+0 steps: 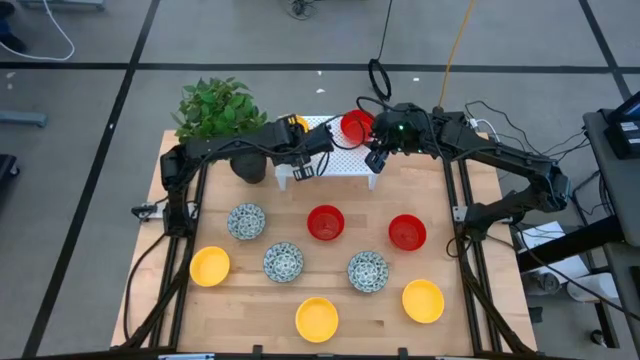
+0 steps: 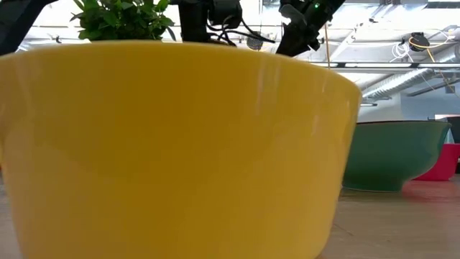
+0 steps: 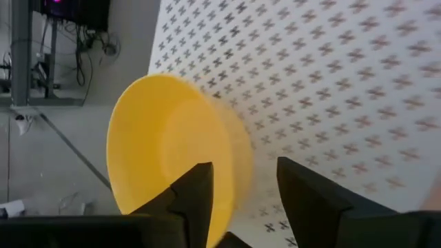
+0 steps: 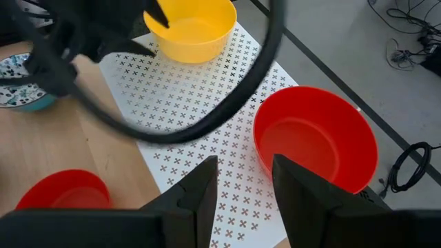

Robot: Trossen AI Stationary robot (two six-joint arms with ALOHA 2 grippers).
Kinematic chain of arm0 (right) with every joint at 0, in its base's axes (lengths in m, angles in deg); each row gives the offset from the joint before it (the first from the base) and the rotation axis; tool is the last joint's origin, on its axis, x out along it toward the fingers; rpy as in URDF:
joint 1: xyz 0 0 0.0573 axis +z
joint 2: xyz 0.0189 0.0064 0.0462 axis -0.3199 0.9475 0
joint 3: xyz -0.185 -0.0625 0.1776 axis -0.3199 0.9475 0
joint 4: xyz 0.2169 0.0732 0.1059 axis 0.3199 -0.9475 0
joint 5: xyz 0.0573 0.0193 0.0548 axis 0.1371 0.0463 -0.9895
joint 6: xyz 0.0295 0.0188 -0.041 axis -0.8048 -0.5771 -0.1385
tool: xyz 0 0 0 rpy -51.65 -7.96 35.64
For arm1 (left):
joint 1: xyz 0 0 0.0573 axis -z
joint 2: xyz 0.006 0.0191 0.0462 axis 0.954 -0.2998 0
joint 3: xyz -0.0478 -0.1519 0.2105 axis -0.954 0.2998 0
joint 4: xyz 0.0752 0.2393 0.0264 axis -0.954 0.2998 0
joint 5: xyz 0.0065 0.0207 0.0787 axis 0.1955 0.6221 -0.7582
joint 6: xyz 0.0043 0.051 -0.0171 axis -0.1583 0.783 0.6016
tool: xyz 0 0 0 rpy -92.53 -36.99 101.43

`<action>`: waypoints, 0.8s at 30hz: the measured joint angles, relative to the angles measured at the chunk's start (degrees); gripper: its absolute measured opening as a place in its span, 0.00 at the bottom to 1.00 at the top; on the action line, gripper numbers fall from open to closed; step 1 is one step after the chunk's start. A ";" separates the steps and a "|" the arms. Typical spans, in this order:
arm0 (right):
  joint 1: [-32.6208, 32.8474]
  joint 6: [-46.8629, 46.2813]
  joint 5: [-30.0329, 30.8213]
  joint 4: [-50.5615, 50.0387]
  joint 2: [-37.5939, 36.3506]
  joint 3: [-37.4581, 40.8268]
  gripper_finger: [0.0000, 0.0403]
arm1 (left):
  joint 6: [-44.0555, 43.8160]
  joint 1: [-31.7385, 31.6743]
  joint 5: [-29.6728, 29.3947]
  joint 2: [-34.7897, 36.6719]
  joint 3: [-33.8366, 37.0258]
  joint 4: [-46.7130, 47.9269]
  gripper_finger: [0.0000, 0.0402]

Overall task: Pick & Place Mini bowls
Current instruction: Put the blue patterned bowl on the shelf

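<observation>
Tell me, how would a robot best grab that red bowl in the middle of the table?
By its rim, coming straight down from above. The red bowl sits upright with its mouth open, so one finger can slip inside the thin wall and one outside. Its round side would likely slip.

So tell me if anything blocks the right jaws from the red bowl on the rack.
Nothing visible does: the right gripper hangs just beside the red bowl on the rack, jaws only partly open.
</observation>
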 joint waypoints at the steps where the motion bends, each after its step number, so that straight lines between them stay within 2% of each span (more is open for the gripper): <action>1: 0.00 0.00 0.00 -0.01 -0.01 0.00 0.31 | 0.12 0.60 0.00 0.00 0.00 -0.02 0.41; 6: 0.00 0.00 0.00 -0.01 -0.01 0.00 0.31 | 0.51 4.04 0.06 -0.02 -1.16 0.17 0.41; 13: 0.02 -0.03 -0.13 0.07 -0.01 -0.04 0.31 | -0.68 9.83 0.04 -0.02 -8.85 0.45 0.41; 15: 0.03 -0.02 -0.20 0.04 -0.01 -0.04 0.31 | -5.02 11.28 0.04 -0.02 -10.90 0.12 0.41; 18: 0.22 -0.12 -0.26 -0.02 0.01 -0.04 0.31 | -17.21 12.94 0.25 -0.01 -12.32 -0.12 0.41; 20: 0.45 -1.14 -0.28 -0.06 0.01 -0.04 0.31 | -25.45 14.01 3.21 0.00 -12.35 0.20 0.41; 24: 1.22 -2.67 -0.42 -0.73 0.01 -0.04 0.31 | -33.96 15.87 17.24 0.00 -12.35 3.02 0.41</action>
